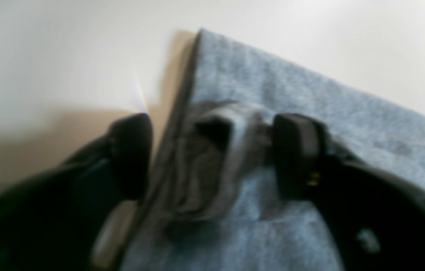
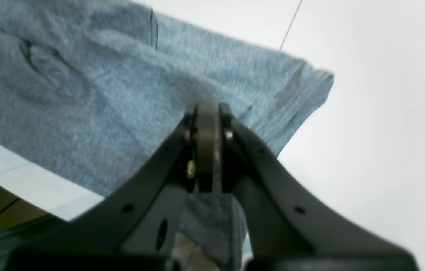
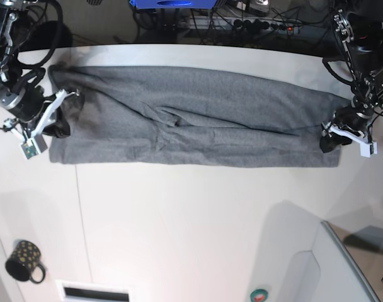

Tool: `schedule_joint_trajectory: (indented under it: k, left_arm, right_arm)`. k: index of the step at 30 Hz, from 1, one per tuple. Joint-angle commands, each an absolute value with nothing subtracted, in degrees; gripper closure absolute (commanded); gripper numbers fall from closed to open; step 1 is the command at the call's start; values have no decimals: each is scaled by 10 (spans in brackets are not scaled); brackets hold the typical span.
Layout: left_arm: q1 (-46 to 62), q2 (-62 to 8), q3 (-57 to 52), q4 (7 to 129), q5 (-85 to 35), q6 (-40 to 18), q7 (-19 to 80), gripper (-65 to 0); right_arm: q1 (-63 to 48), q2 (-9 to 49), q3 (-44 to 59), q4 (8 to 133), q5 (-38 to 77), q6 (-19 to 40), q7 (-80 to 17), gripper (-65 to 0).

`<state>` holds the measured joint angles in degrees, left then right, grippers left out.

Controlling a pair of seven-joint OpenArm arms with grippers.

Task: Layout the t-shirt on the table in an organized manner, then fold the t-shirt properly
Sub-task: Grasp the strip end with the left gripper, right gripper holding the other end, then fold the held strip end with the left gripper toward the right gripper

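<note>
t-shirt (image 3: 191, 119) folded lengthwise along bench (image 3: 198, 233) far edge | my right gripper (image 2: 207, 113) jaws shut and empty above one end | left gripper (image 1: 212, 150) jaws part-wide astride opposite hem, no grip

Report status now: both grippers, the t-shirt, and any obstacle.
Right gripper shut and empty above the t-shirt. Left gripper jaws apart, astride a bunched shirt edge. Shirt stretched long across the table. Mug well clear.

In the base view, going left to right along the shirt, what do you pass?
Right arm's tool at the shirt's end → t-shirt stretched across the table → left arm's tool at the other end.
</note>
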<state>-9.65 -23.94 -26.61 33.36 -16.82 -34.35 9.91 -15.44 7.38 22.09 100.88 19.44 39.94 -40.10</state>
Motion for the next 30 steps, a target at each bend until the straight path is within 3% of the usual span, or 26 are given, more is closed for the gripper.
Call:
schedule_joint_trajectory:
  k: [1,4,7,14,18,23,30]
  left_arm:
    - [-95,-240,-262,328,-154,-346,139,-367]
    - [-95,-240,-259,312,-154,-346,138,-221]
    - [-95,-243,-263,312,-154,-346,138,0]
    - [-77,-256,-266,328,-155,-345,109,0]
    - [-18,-243,-320,460,-153,-335,116,0]
    - [64,-218,-336,653,-151,-273,155,0]
    - [124,-160,-335,834,-150,-264,221,0]
  right_arm:
    - [-150,79,225,1020,206,400,-385,-23]
    - [-150,79,225,1020,206,400,-385,-23]
    - [-150,79,225,1020,207,400,-386,-23]
    - [-150,79,225,1020,207,400,-388,-23]
    - [-150,79,225,1020,207,400,-388,-23]
    - [-150,79,224,1019,207,400,-388,-23]
    - [-147,79,222,1019,207,400,-388,-23]
